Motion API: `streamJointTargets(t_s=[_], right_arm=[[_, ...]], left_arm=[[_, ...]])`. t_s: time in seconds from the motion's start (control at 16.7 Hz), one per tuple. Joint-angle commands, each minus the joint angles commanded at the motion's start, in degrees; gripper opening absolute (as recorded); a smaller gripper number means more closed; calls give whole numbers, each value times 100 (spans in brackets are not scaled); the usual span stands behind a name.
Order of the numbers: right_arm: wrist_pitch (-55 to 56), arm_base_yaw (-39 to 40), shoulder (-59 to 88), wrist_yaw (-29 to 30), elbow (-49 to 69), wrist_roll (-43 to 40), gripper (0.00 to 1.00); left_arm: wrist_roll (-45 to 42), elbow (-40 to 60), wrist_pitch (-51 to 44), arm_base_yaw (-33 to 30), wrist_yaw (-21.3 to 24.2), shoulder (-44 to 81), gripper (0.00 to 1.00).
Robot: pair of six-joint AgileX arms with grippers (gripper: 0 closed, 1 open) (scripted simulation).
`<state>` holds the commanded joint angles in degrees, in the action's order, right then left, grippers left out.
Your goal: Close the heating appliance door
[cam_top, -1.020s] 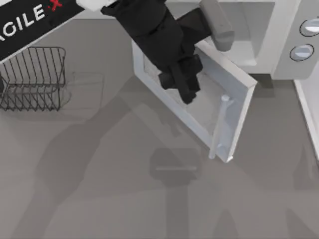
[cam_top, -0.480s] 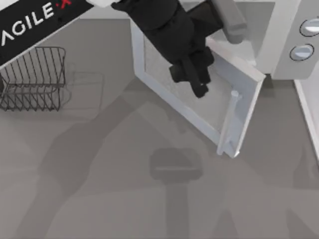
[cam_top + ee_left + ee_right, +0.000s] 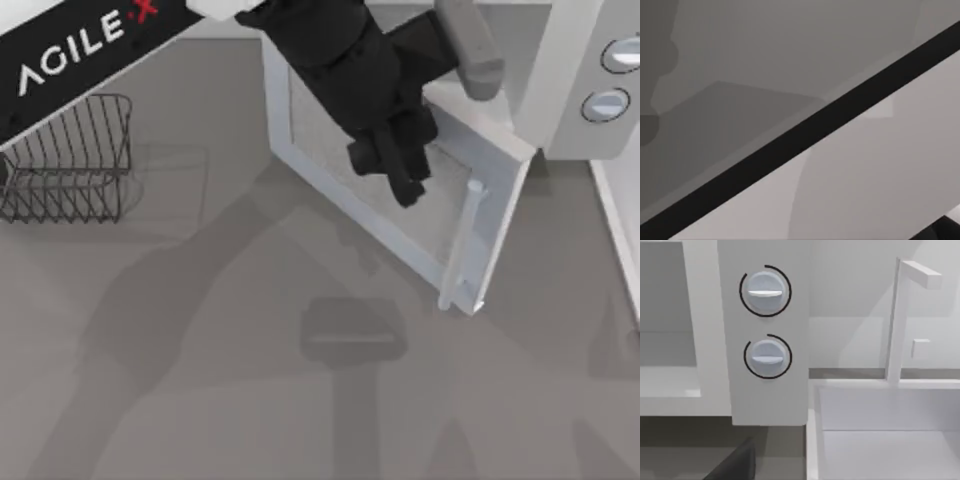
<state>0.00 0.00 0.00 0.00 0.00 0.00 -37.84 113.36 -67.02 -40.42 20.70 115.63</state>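
Note:
The heating appliance (image 3: 570, 90) is a white box at the far right of the table, with two round knobs (image 3: 765, 291) on its panel (image 3: 770, 390). Its door (image 3: 425, 225) stands partly open, swung out toward the table's middle. The speckled window faces front and left, and the pale bar handle (image 3: 462, 240) sits at the free edge. My left gripper (image 3: 405, 182) is shut and pressed against the door's window face, just left of the handle. My right arm is parked off to the right, its wrist camera facing the knob panel.
A dark wire rack (image 3: 70, 160) stands at the left of the table. A white boxy frame (image 3: 620, 230) with a thin upright post (image 3: 895, 320) sits beside the appliance on the right. Bare grey table lies in front.
My left gripper has pushed right and toward the back. The door has swung with it, and its free edge is now nearer the appliance front.

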Motion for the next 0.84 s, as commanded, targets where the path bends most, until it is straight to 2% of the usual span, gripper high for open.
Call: streamJointTargets(t_s=[0.42,0.84], right_arm=[[0,0,0,0,0,0,100],[0,0,0,0,0,0,100]], left_arm=[[234,127,-416,-239,83,399,0],[294,458,80,-101,-178,187,0]])
